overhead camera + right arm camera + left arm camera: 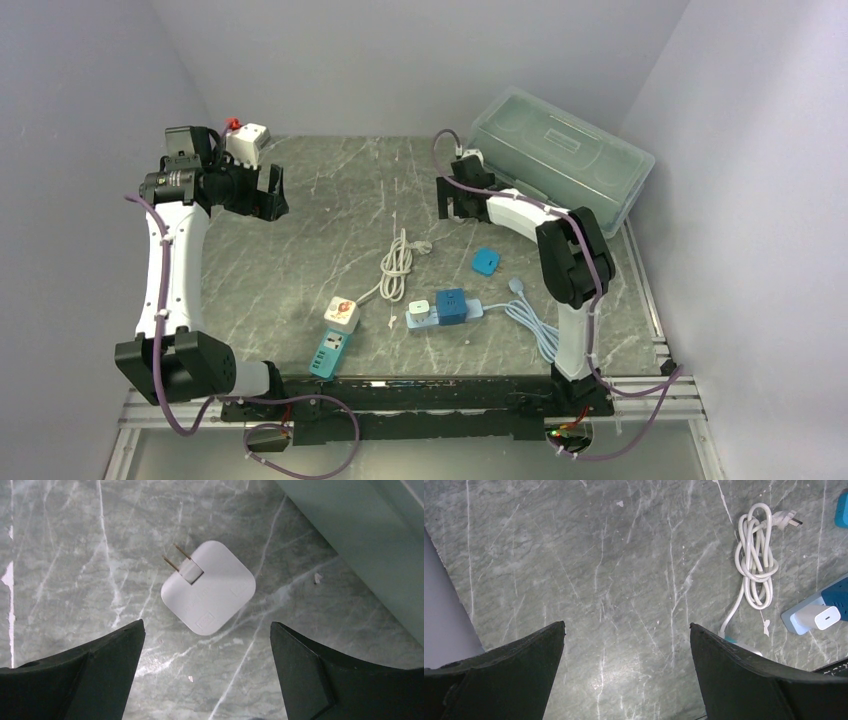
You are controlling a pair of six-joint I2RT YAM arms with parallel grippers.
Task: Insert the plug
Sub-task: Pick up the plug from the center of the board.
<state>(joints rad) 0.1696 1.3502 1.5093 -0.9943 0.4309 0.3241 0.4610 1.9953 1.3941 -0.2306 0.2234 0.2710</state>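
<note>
Nearest the arm bases, a teal socket block (328, 353) lies flat on the marble table (300, 250), with a white cube adapter (342, 313) just beside its far end. To the right of those sits a blue-and-white power strip (447, 307) with a white charger (819, 617) seated in its left end. A pale blue cable (535, 322) loops off it toward the right arm's base.

Mid-table there is a white cord (397, 265) tied in a loose bundle, one end running down toward the cube adapter. A small blue square block (486, 262) lies on its own to the right of it.

Left gripper (626, 625) hangs over bare marble on the far left – fingers spread wide, nothing between them.

Right gripper (205, 624) is just right of the middle, toward the back, fingers also spread wide and gripping nothing. The white plug (209, 587) lies flat on the table straight below it, apart from both fingers. Its two prongs stick out of a notch at one edge, away from the box – plug not in any socket.

Behind it is a clear lidded box (560, 155), and at the far left corner a white cube (247, 143) with a red bit on top
</note>
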